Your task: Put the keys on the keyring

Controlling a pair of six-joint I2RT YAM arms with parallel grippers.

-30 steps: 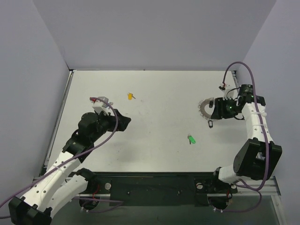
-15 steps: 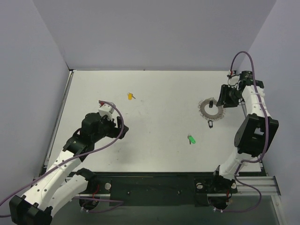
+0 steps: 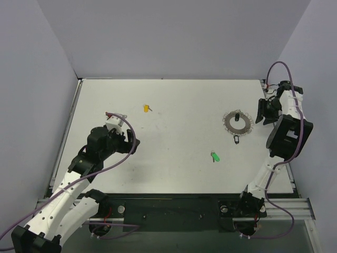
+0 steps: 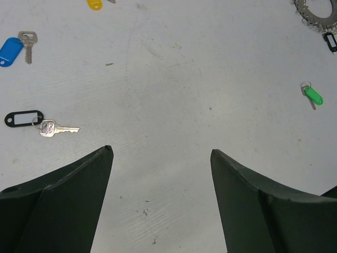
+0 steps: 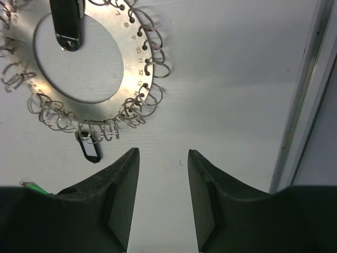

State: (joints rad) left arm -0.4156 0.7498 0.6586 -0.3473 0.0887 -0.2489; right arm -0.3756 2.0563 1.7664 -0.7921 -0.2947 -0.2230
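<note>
The keyring, a flat silvery hoop edged with wire loops, lies at the right of the table. In the right wrist view it carries a black tag, and a second black tag hangs from a loop. My right gripper is open and empty, just right of the ring. The green-headed key lies loose. My left gripper is open and empty. Ahead of it lie a silver key on a black-framed tag and a blue-headed key.
A yellow-headed key lies at the back, left of centre. The table's right edge rail runs close beside my right gripper. Grey walls enclose the table on three sides. The left arm hides the blue and black-tagged keys in the top view.
My right gripper has drawn back from over the keyring towards the table's right edge, leaving the ring lying flat. My left gripper has pulled back slightly towards its base.
</note>
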